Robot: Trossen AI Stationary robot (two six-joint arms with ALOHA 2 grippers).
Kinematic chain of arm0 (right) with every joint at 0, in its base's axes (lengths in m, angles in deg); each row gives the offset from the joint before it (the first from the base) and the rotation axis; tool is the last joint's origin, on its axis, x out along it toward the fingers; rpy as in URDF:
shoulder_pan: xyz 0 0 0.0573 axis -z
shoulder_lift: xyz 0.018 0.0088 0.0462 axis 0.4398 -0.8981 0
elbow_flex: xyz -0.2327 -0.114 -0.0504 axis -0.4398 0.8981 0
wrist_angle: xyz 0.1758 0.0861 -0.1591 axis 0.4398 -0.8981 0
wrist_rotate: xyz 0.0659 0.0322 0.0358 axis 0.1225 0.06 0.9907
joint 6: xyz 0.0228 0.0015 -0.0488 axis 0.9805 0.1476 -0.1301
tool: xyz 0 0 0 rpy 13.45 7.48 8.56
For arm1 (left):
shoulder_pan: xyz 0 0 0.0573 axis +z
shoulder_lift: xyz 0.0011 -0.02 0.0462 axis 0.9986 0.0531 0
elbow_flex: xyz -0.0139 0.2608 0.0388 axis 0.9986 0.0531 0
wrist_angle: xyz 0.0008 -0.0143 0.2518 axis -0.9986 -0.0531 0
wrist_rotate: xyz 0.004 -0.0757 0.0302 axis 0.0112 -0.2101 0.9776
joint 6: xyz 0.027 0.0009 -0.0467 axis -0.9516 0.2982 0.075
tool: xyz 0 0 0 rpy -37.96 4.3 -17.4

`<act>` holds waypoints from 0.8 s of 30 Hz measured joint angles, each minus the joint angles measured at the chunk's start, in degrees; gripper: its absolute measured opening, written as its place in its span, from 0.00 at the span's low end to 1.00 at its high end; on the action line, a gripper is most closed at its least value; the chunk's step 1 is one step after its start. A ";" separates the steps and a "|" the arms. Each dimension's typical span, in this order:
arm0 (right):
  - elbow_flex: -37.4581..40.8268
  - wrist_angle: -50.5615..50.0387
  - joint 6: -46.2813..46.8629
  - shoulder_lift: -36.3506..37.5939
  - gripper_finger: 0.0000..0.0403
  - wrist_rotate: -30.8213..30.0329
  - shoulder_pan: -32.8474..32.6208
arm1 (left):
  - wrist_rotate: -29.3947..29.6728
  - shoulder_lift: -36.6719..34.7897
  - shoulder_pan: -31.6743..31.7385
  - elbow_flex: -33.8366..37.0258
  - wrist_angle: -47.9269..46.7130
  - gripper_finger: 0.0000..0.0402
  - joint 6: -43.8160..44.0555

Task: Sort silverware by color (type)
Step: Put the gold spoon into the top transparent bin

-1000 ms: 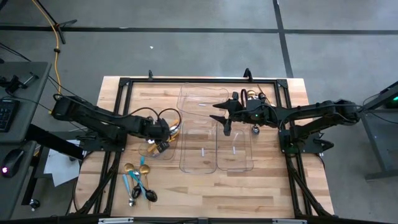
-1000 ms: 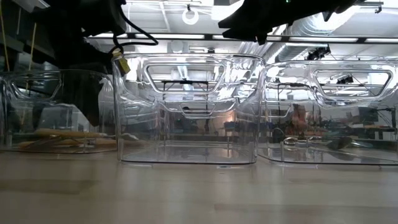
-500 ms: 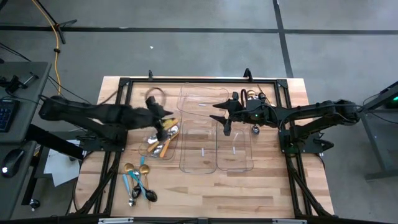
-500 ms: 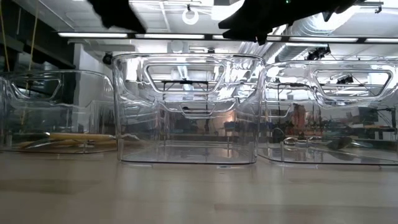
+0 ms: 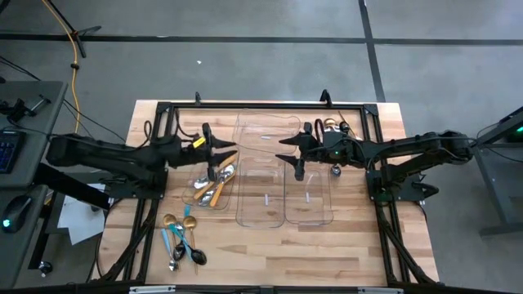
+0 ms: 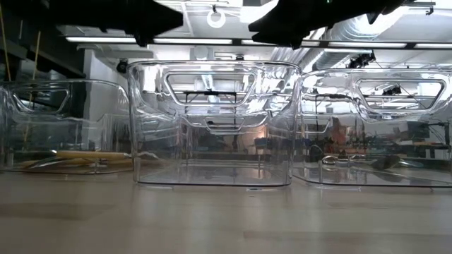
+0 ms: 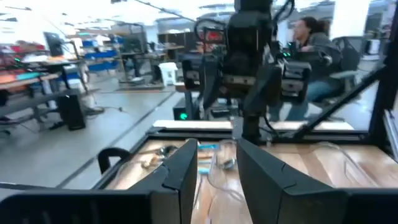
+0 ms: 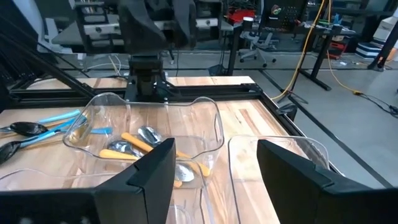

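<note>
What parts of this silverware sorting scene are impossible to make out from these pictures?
- High view: the loose silverware lies overlapped and small, so its count is unclear.
- Low view: the left tray's wall glare leaves only an orange handle legible.
- Left wrist view: the left gripper fingers hide the table ahead.
- Right wrist view: the right gripper covers the middle tray's floor.

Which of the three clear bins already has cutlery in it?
The leftmost bin, under the left hand. Orange-handled spoons lie in it, while the middle bin and the right bin hold no cutlery.
</note>
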 joint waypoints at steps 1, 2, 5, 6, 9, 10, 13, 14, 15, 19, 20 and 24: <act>0.00 -0.34 -0.29 0.00 0.52 0.00 0.00 | -1.59 0.33 0.47 0.34 -0.13 0.26 -0.03; 0.00 -0.79 -0.47 0.00 0.52 0.00 0.00 | -2.97 0.80 0.86 0.38 -0.31 0.26 -0.34; 0.00 -1.75 -0.66 0.00 0.52 -0.28 0.00 | -4.41 2.15 1.07 0.38 -0.06 0.26 -1.75; 0.00 -2.25 -0.50 0.00 0.52 -0.94 0.00 | -4.45 2.62 1.02 0.41 -0.10 0.26 -1.89; 0.02 -4.19 0.07 0.00 0.52 -3.23 0.00 | -4.44 3.93 1.02 0.41 -0.06 0.26 -3.42; 0.02 -4.74 0.12 0.00 0.52 -3.83 0.00 | -4.40 3.99 1.02 0.41 -0.06 0.26 -3.89; 0.04 -5.40 0.63 0.00 0.52 -4.95 0.00 | -4.18 3.91 1.02 0.41 1.30 0.26 -5.69; 0.04 -5.27 0.61 0.00 0.52 -5.03 0.01 | -4.18 3.91 1.02 0.41 1.49 0.26 -6.18; 0.04 -5.11 0.48 0.00 0.52 -5.05 0.02 | -4.18 3.95 1.02 0.41 1.67 0.26 -6.32; 0.04 -4.77 -0.70 0.00 0.52 -5.05 0.02 | -4.16 3.91 1.02 0.41 2.19 0.26 -6.43; 0.04 -4.78 -0.87 0.00 0.52 -5.31 0.22 | -4.16 3.93 1.02 0.41 2.01 0.26 -6.43; 2.02 -1.43 -0.75 0.10 0.52 -9.53 1.63 | -4.13 3.93 1.02 0.41 1.55 0.26 -6.43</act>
